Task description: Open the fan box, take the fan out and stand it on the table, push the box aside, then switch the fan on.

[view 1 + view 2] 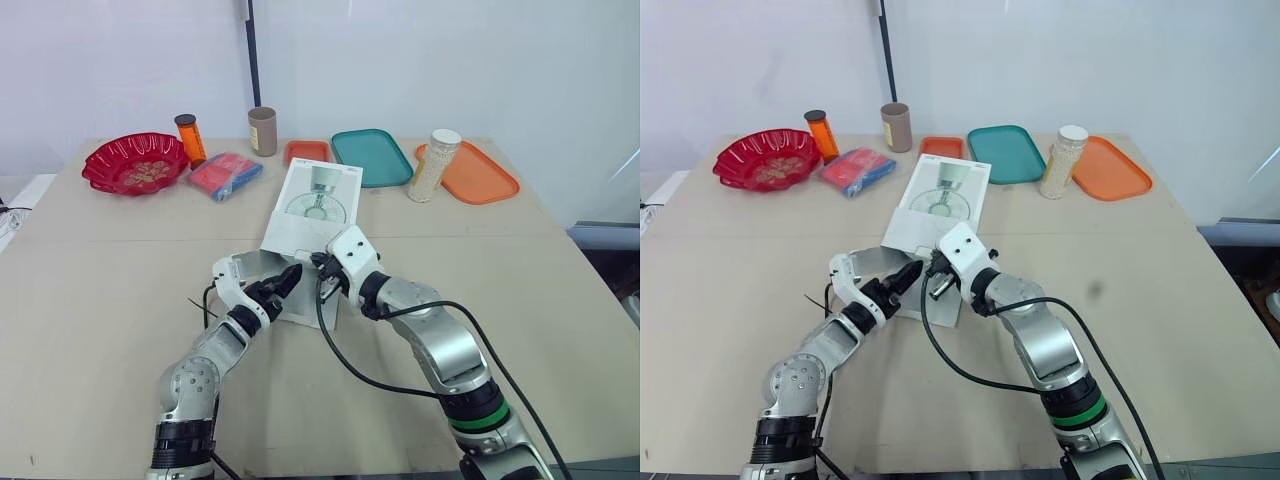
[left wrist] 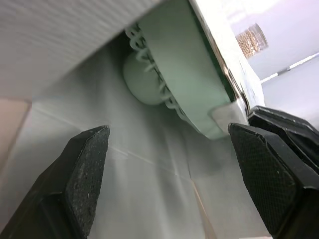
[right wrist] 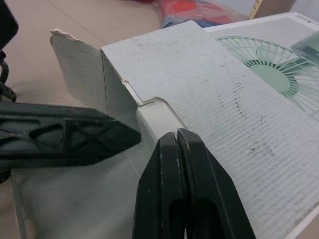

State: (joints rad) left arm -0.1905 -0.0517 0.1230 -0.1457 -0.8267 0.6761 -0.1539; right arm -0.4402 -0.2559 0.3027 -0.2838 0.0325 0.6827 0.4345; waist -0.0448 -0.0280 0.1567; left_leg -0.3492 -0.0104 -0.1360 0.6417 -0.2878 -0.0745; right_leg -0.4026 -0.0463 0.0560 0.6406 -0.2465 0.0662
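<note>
Tan tabletop [image 1: 100,300] is carrying the work, with the white cardboard fan box [image 1: 315,215] lying at its centre, open mouth toward 6 o'clock. At that mouth the left gripper [image 1: 288,280] is hovering, fingers spread apart and empty, aiming at the pale green round plastic fan [image 2: 179,84] sitting inside the box. At its 3 o'clock the right gripper [image 3: 177,135] is pressing its fingers together, nothing visibly between them, tips against the white tuck flap. The step in hand, I judge, is drawing the fan out. The right gripper should be bracing the box while the left is closing on the fan's solid rim, not the thin grille, and pulling straight toward 6 o'clock. Beyond the box, a red scalloped plastic bowl [image 1: 135,162] is sitting at 10 o'clock, a teal plastic tray [image 1: 371,156] at 12, and a tall clear jar of grains [image 1: 433,165] at 1. A plain white wall [image 1: 450,60] is closing the room.
</note>
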